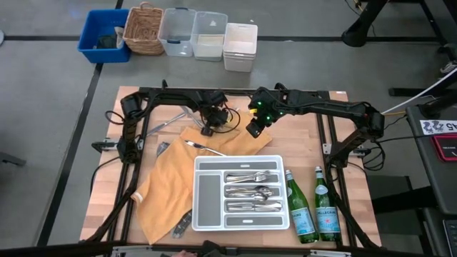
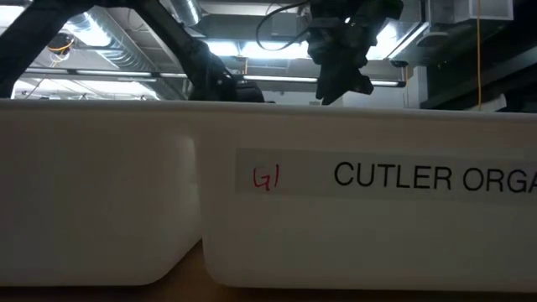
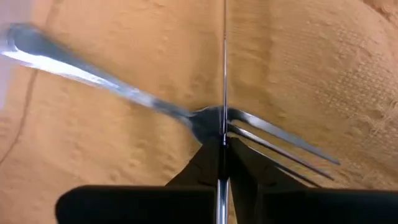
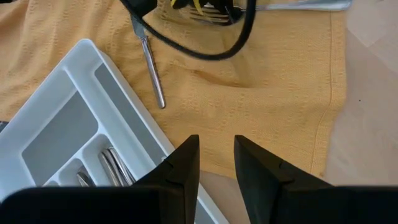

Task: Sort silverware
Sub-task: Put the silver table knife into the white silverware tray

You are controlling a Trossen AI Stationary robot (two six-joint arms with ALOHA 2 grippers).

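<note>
Pinched edge-up: a silver knife, caught between the closed fingers of the left hand just above the mustard-yellow cloth spread over the desk. From overhead, that same left hand seen low over the far edge of the cloth, well apart from the white divided tray waiting nearer the front of the desk, its compartments already stocked with sorted forks, spoons and knives. Beneath the hand, a stray fork lying flat on the cloth, yet to be collected. Right hand poised above the far corner of the tray, fingers parted and empty, seemingly kept clear. Two green glass bottles standing just beside the tray. Next, by the look of it: a carry across to the tray.
</note>
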